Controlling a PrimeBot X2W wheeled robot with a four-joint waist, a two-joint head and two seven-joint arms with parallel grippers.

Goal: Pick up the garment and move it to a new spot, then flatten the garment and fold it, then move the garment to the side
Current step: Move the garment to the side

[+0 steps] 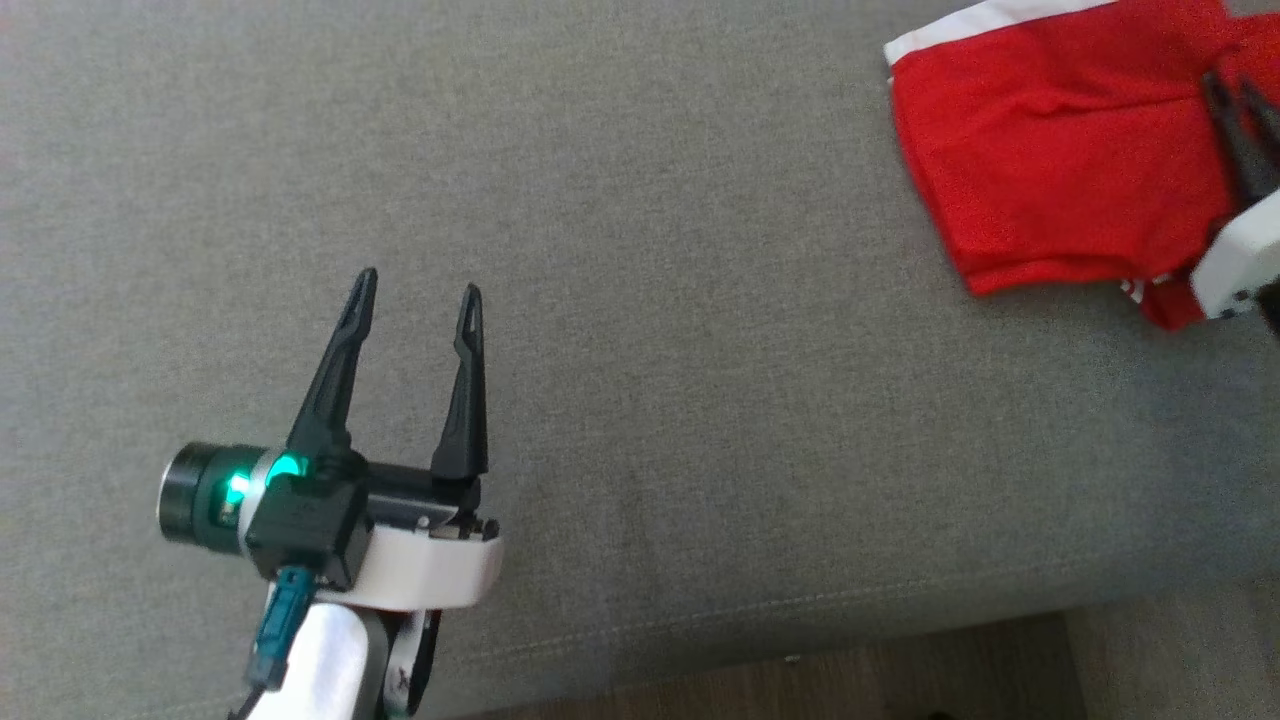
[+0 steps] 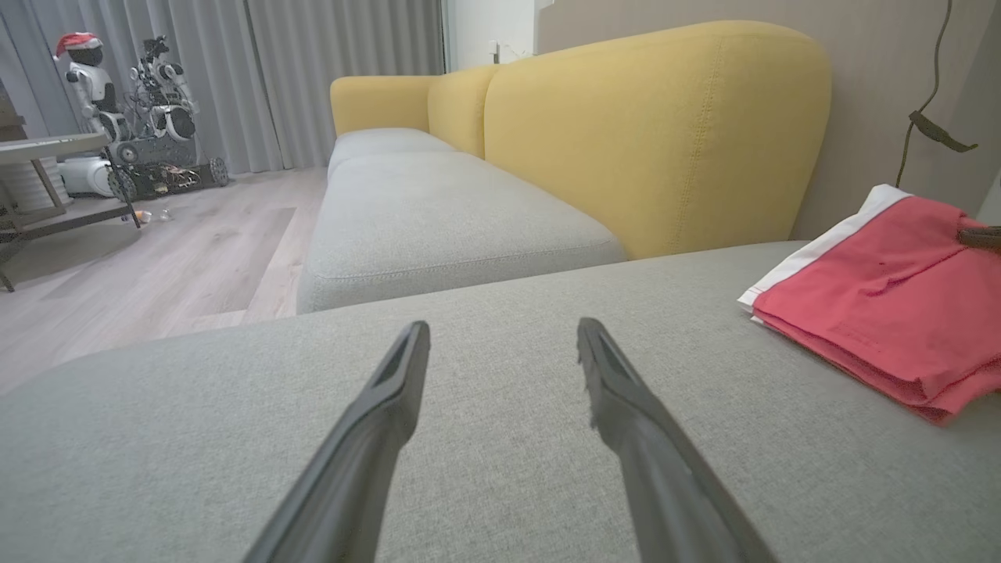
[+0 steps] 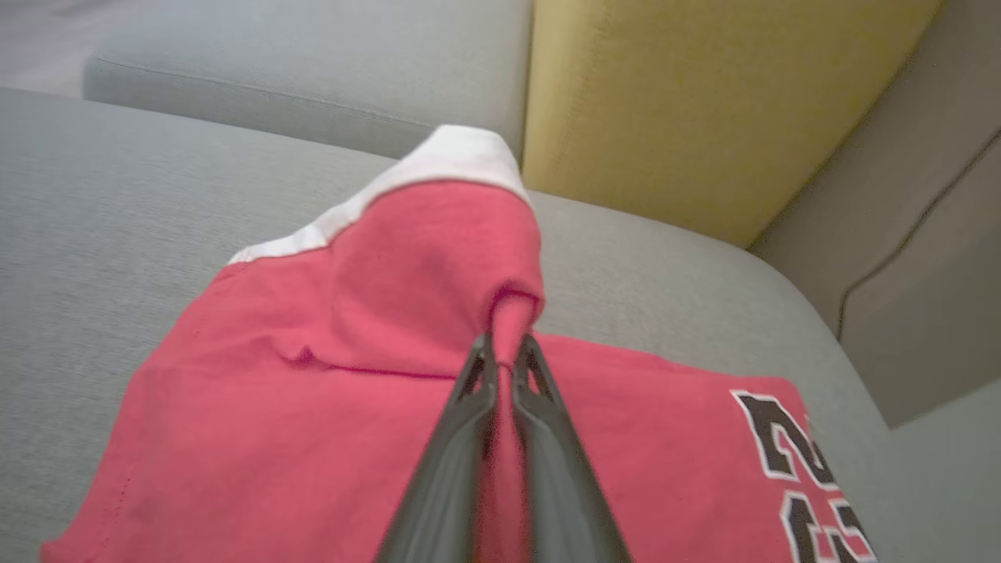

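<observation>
While L gripper (image 1: pixel 418 285) hovers near left w/ jaws apart, R gripper (image 1: pixel 1230 88) is clamped on the red garment (image 1: pixel 1050 150) at far right, its long axis approx left-right, white band (image 1: pixel 985 22) on far edge.

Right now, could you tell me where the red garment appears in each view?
Head view: garment in the top right corner.
Left wrist view: garment at the right edge.
Right wrist view: garment across lower centre, pinched by right gripper.
Shared landmark: grey cushion beneath it.
</observation>
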